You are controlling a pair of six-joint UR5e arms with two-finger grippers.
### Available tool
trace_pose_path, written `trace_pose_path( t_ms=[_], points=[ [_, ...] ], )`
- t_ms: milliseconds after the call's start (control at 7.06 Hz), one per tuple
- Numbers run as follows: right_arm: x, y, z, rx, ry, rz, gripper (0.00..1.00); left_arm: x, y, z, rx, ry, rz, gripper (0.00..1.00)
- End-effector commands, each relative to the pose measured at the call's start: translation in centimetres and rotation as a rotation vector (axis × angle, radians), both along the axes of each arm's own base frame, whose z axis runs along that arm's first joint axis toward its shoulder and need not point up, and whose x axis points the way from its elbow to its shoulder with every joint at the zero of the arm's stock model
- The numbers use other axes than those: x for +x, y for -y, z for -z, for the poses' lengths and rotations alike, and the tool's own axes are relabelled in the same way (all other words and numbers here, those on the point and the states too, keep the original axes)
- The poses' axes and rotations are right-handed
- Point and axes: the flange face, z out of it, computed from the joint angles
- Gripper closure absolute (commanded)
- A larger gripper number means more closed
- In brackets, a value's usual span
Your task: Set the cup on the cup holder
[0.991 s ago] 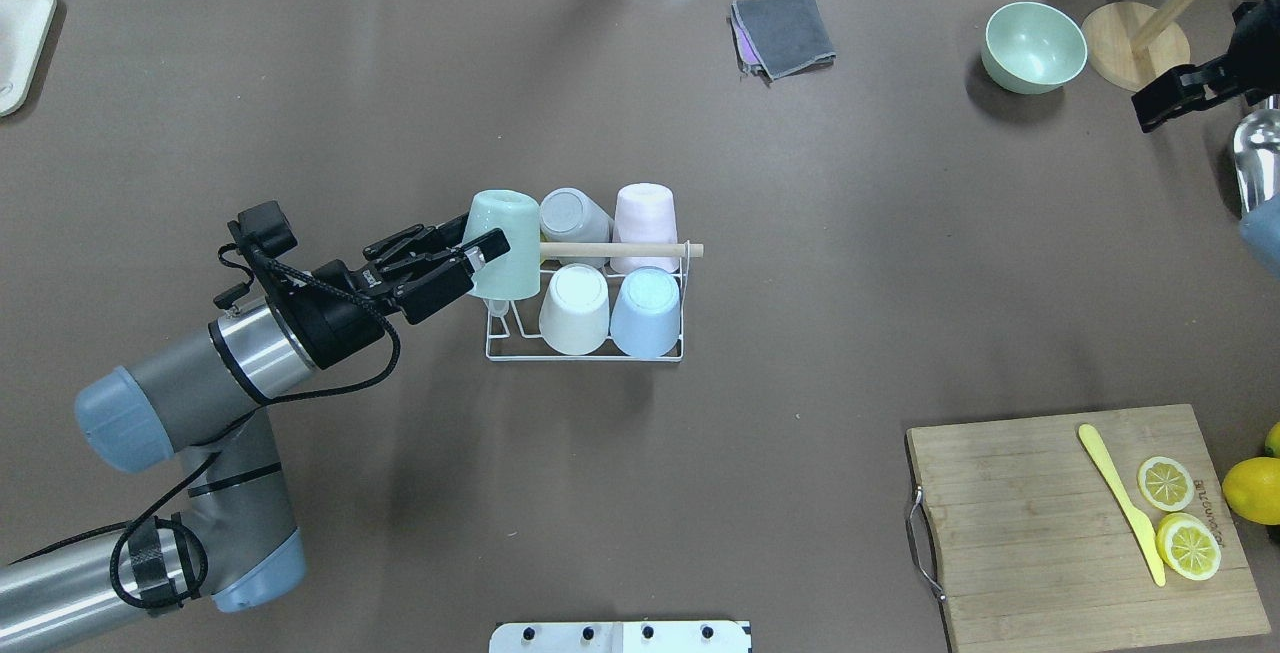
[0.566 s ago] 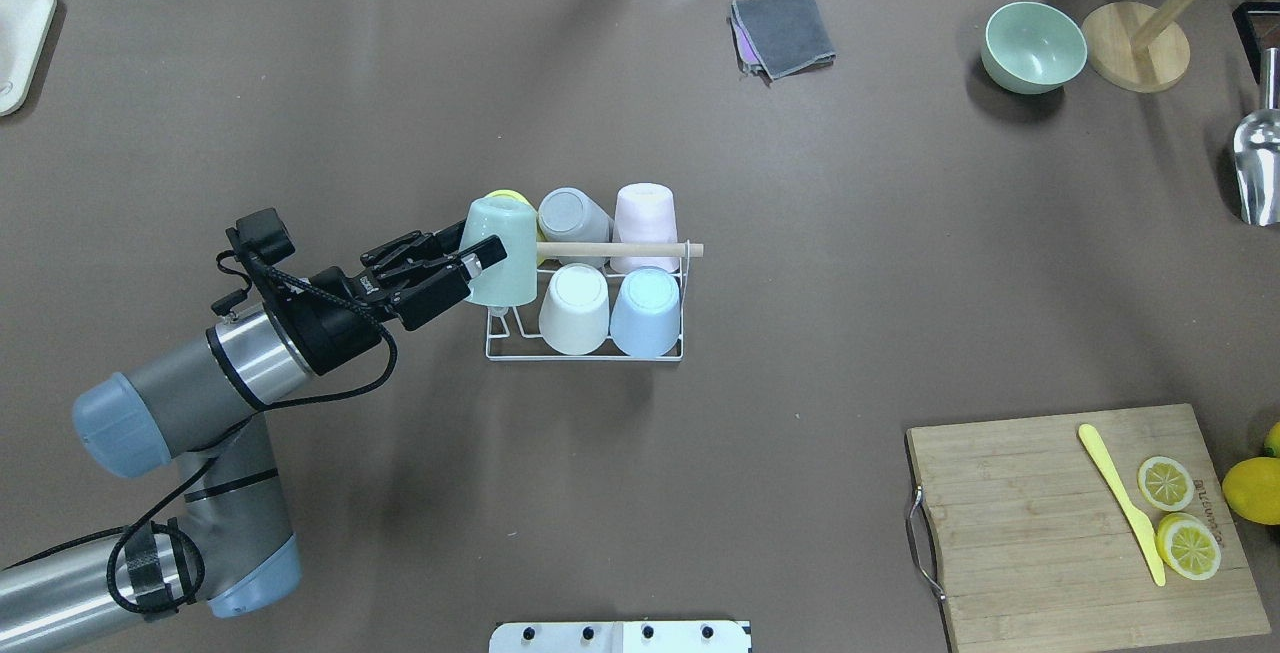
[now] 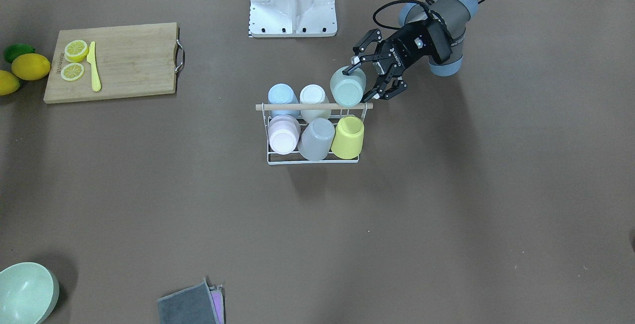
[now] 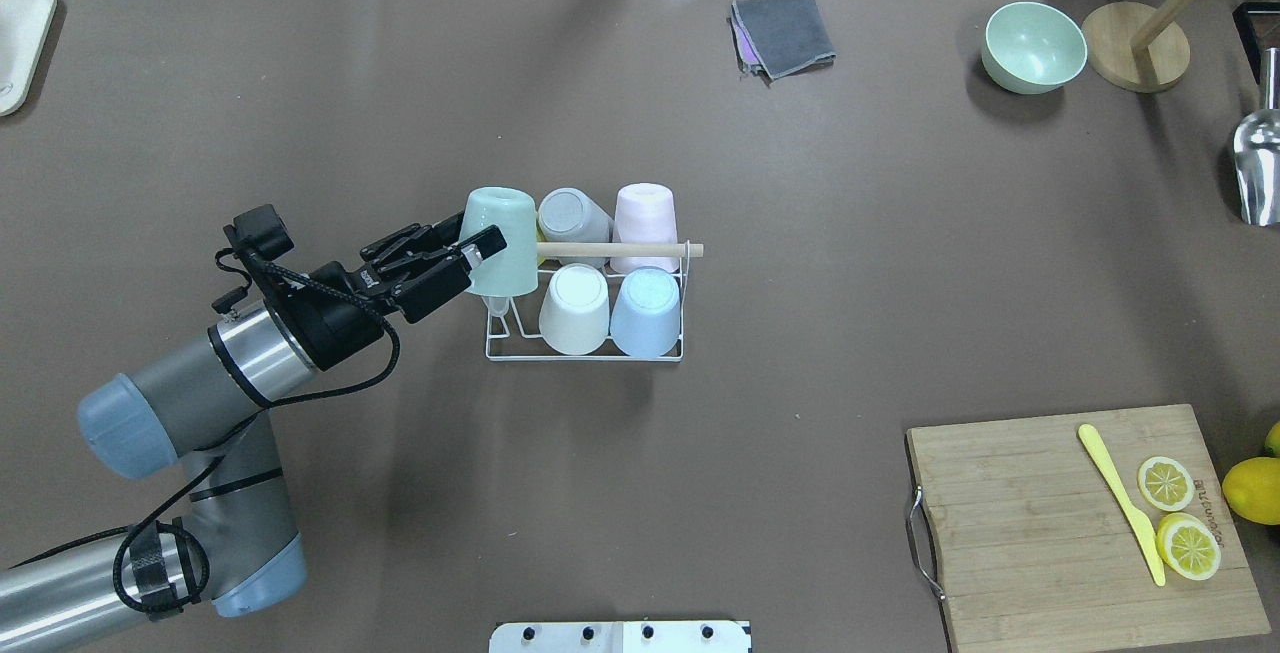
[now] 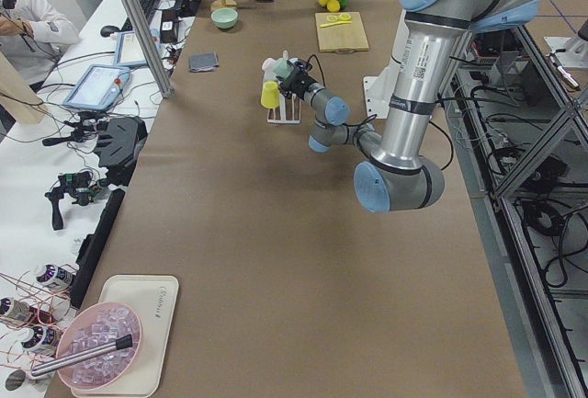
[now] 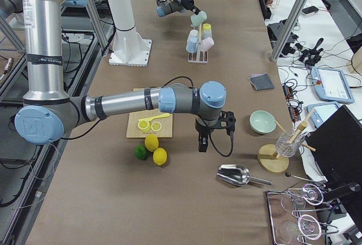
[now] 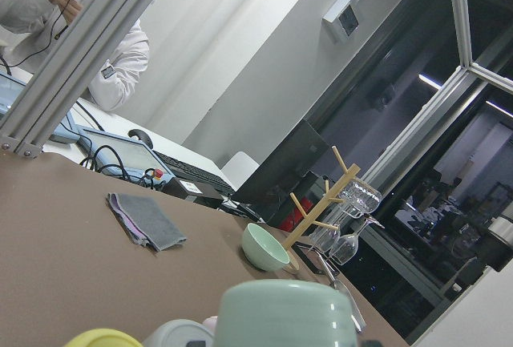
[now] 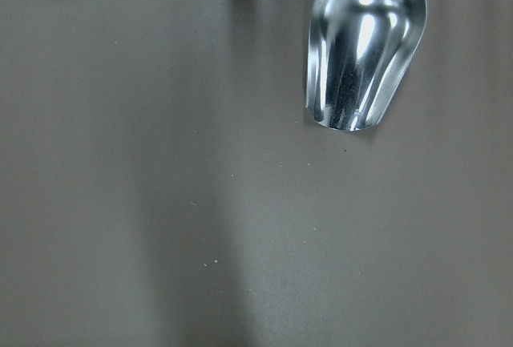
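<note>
Left claw [image 3: 362,83] clamped on the mint cup [image 4: 505,233], held mouth-down, raised over the cup holder [image 4: 585,358] at its free corner peg [image 4: 497,305], evidently to receive the peg. Five other cups [image 4: 575,308] fill the rest. Right claw [image 6: 202,143]: wide open and empty

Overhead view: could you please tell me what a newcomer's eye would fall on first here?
The left claw holds a mint cup upside down at the left end of the white rack mid-table, which carries five pastel cups. Next comes the cutting board with lemon slices at the near right corner.
</note>
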Motion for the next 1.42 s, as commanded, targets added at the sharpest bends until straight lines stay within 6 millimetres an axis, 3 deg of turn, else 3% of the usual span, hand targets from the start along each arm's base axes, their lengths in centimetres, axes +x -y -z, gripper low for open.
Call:
trace_pose_path(
  t_ms=[0,566,708,850,1274],
  points=[
    [-0.2,-1.3,-3.4,0.032,0.058,0.004,0.00,0.2,0.2,-0.6,0.005,0.029,0.028,1.00],
    [1.4,-2.2,-3.4,0.047,0.066,-0.032,0.00,1.0,0.0,-1.2,-0.002,0.042,0.021,1.00],
    [1.5,-2.1,-3.4,0.046,0.066,-0.035,0.00,0.5,0.1,-1.2,-0.020,0.013,0.051,0.39],
    [1.5,-2.1,-3.3,0.046,0.067,-0.036,0.00,0.1,0.1,-1.1,-0.022,-0.024,0.063,0.02],
    [1.9,-2.2,-3.2,0.048,0.066,-0.045,0.00,0.2,-0.5,-2.1,-0.009,-0.057,0.049,0.02]
  ],
)
